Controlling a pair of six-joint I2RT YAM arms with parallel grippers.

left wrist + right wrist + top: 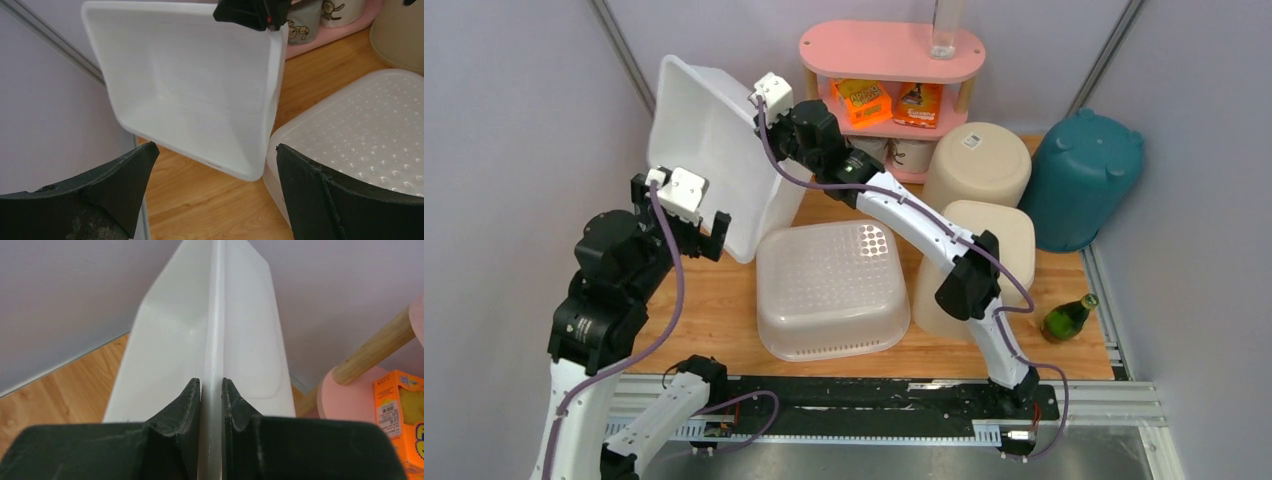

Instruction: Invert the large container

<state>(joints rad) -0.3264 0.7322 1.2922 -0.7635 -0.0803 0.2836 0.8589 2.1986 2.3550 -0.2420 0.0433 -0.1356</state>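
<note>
Back left of table (721, 308), white container (704, 140) tilted up, right jaws pinching rim, left jaws wide.

We see the large white container (190, 90) tipped up, open side toward us, with the right gripper (252, 12) at its top rim. Our left gripper (216, 150) is spread wide below. An upturned dimpled tub (360, 125) sits just beside the container on the wooden bench (200, 205).

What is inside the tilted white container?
Nothing: the white container shows bare walls and floor. Only the rim spot pinched by the right gripper is covered.
</note>
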